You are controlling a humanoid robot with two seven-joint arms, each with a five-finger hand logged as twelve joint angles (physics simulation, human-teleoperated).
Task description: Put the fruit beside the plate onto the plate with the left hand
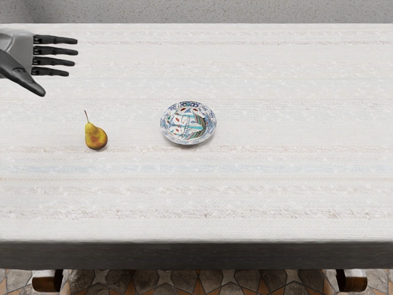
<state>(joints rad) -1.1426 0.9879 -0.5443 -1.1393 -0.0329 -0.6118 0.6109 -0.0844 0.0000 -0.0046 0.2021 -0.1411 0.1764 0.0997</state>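
Pale table (276,196) over patterned tiles (202,283)

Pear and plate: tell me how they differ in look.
The pear is yellow-brown with a reddish blush; the plate is white with a blue, teal and red pattern. The pear is plump with a thin stem pointing up; the plate is round and shallow. Both rest on the table, apart.

Open table (276,184) lies between left hand (29,56) and pear (95,136); plate (188,123) sits well apart.

Left hand (43,58) fingers spread, empty, above pear (95,136); plate (188,123) beside, w/o fruit.
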